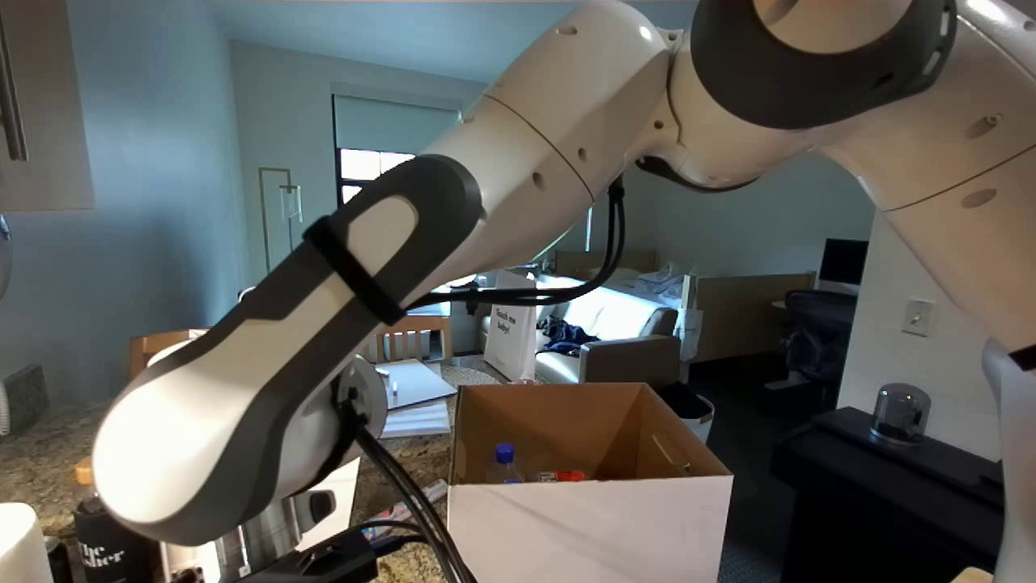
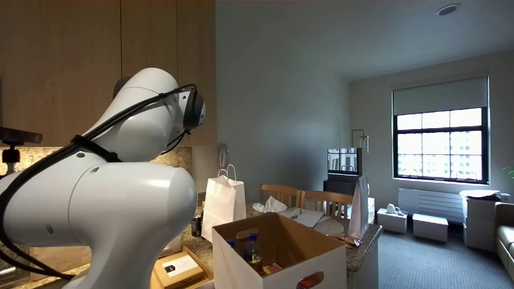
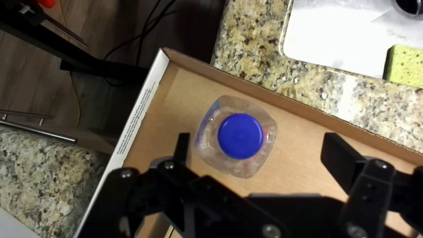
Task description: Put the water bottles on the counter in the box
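- Gripper (image 3: 257, 147) over a shallow cardboard tray (image 3: 178, 96); fingers standing wide apart, one to either side of a water bottle (image 3: 240, 136) as viewed from above.
- That bottle: blue cap, upright in the tray. Close beside the left-hand finger in the wrist view, well apart from the right-hand one. Contact at left: cannot tell.
- Counter (image 3: 251, 53), speckled, along the tray's far side. Sink (image 3: 330, 39) set in it, far right; yellow-green sponge (image 3: 406, 67) by the sink's near edge.
- Box (image 2: 317, 261) in both exterior views: open-topped, pale outside, brown within.
- In an exterior view, a blue-capped bottle (image 2: 251, 249) upright inside the box, at left; second blue cap (image 2: 230, 243) just left of it, body hidden by the wall.
- Red-and-yellow packet (image 2: 272, 268) in the box, just right of these.
- Beyond the box, left: white paper bag (image 2: 225, 204), handles up; dark can (image 2: 196, 226) just left of it.
- Wooden chairs (image 2: 333, 198) farther off.
- Arm (image 2: 132, 196) bent, near left.
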Robot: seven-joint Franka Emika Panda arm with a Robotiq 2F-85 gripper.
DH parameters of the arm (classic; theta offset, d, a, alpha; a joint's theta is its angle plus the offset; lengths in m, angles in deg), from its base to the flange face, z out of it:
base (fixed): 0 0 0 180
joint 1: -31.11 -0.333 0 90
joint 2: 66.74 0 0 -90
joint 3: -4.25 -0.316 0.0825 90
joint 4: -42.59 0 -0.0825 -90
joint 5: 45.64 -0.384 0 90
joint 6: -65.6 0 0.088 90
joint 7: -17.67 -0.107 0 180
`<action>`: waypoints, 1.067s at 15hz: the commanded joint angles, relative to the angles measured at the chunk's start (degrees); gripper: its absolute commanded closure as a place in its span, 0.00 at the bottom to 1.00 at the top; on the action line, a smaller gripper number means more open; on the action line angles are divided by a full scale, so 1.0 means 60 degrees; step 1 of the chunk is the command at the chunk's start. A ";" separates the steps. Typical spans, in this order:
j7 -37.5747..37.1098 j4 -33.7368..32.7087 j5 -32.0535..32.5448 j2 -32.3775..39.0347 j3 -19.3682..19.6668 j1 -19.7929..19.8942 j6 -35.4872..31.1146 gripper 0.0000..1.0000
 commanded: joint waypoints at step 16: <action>-0.0042 0.0229 -0.0650 -0.0366 0.0361 -0.0219 0.0741 0.84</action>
